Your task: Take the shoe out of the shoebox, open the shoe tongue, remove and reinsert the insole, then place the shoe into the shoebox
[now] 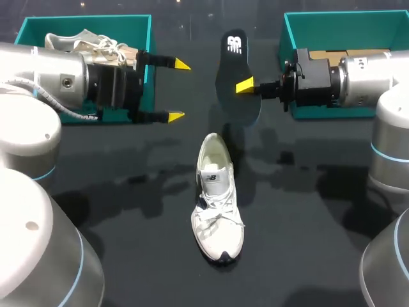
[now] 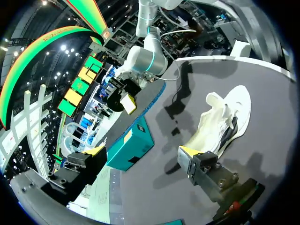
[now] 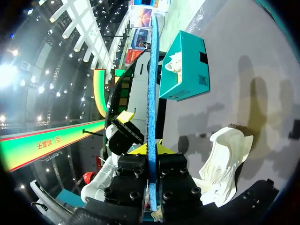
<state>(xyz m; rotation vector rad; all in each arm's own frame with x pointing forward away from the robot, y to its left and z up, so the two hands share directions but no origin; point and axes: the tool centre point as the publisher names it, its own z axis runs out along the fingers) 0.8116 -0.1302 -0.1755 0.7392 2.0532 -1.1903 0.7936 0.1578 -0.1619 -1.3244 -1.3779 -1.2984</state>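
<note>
1. The shoe [image 1: 217, 204] lay on its sole in the middle of the table [image 1: 307, 224], out of either box. Its toe pointed toward the robot and its heel toward the boxes.
2. It was a white sneaker of mesh and smooth panels, with white laces, a dark toe tip and a wide, open mouth. The tongue looked lifted.
3. The insole [image 1: 230, 67] was out of the shoe. It hung in the air above the table beyond the heel, a thin, flat, dark sheet with a rounded outline and a blue edge.
4. The right gripper [image 3: 150, 150] pinched the insole from both faces.
5. The left gripper [image 1: 177, 90] hovered beside it with fingers spread wide, holding nothing.
6. Judging by this, the taking out, tongue opening and insole removal looked done. Sliding the insole back in and boxing the shoe remained.
7. The right box [image 1: 319, 19], teal card, showed brown card inside. The left box [image 1: 147, 38] held a second shoe [image 1: 83, 43].
</note>
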